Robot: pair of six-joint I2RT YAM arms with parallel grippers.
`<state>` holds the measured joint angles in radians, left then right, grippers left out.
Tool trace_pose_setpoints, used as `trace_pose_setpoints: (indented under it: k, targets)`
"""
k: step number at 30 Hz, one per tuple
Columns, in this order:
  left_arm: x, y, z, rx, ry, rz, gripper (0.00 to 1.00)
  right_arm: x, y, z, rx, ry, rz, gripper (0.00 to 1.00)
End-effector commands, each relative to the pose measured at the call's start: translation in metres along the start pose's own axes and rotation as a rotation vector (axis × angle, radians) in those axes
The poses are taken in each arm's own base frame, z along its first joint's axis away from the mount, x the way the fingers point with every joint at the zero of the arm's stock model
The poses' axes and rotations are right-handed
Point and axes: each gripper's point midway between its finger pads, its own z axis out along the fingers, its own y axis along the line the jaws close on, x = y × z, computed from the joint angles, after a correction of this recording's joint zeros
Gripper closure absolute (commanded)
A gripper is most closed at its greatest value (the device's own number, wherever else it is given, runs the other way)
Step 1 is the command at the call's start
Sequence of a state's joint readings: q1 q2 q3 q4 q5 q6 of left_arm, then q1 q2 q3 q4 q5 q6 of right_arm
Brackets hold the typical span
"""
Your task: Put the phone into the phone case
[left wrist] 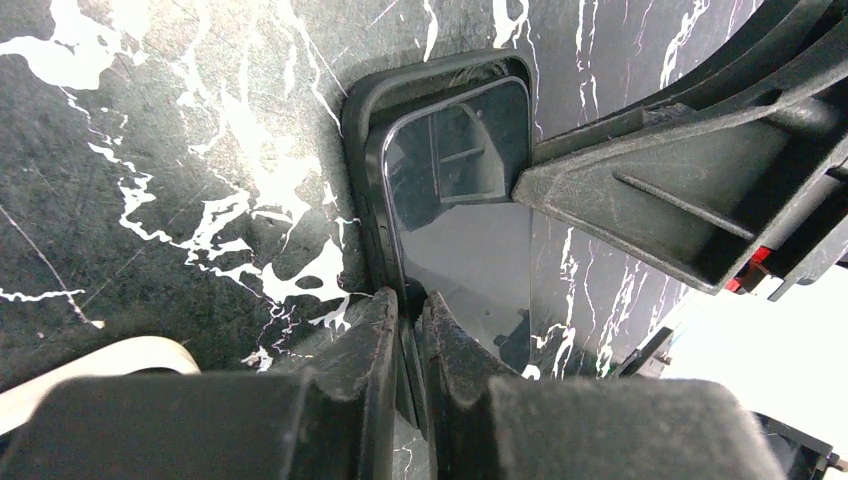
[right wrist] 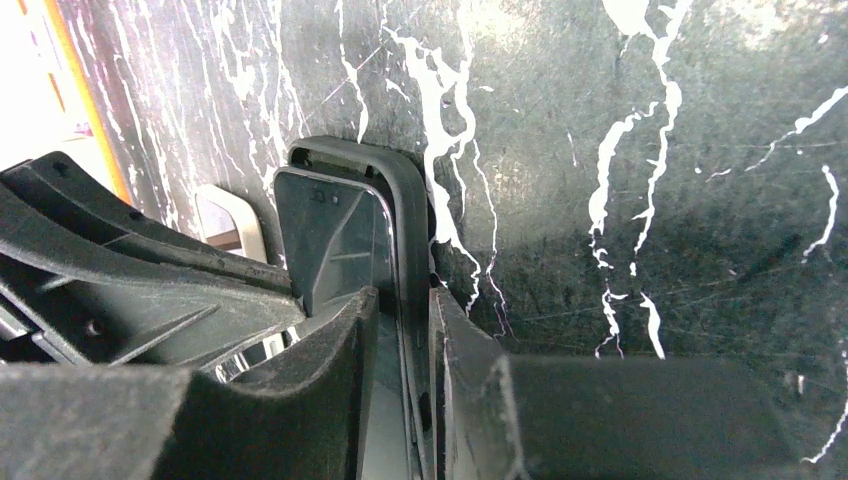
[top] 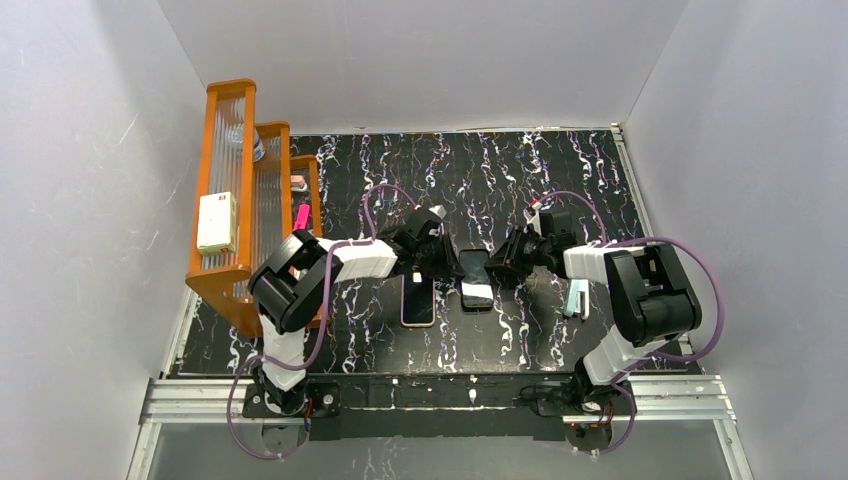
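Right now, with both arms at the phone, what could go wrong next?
1. The phone lies in the dark case with a gap at its top end; the left fingers pinching its edge might lever it out.
2. The pale pink case lies close beside and could get nudged.

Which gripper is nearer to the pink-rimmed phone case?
Left. The left gripper sits just beside the phone case's far right corner; the right gripper is across the black phone from it.
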<state>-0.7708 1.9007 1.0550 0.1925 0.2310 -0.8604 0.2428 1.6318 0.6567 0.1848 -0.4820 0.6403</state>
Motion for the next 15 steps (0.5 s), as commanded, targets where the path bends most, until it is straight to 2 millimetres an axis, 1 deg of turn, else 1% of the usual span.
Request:
trace_pose_setpoints:
  k: [1, 5, 9, 15]
  targets:
    - [0.021, 0.01, 0.024, -0.019, 0.055, 0.036, 0.96, 0.023, 0.013, 0.005, -0.115, 0.088, 0.008, 0.69]
    - [0.026, 0.012, 0.028, -0.017, 0.078, 0.029, 0.96, 0.024, 0.024, 0.002, -0.176, 0.093, 0.009, 0.65]
    - [0.031, 0.022, 0.022, -0.053, 0.082, 0.034, 0.91, 0.019, 0.037, -0.005, -0.228, 0.074, 0.015, 0.59]
    - [0.037, 0.028, 0.017, -0.068, 0.092, 0.034, 0.87, 0.012, 0.055, -0.018, -0.362, 0.071, 0.064, 0.58]
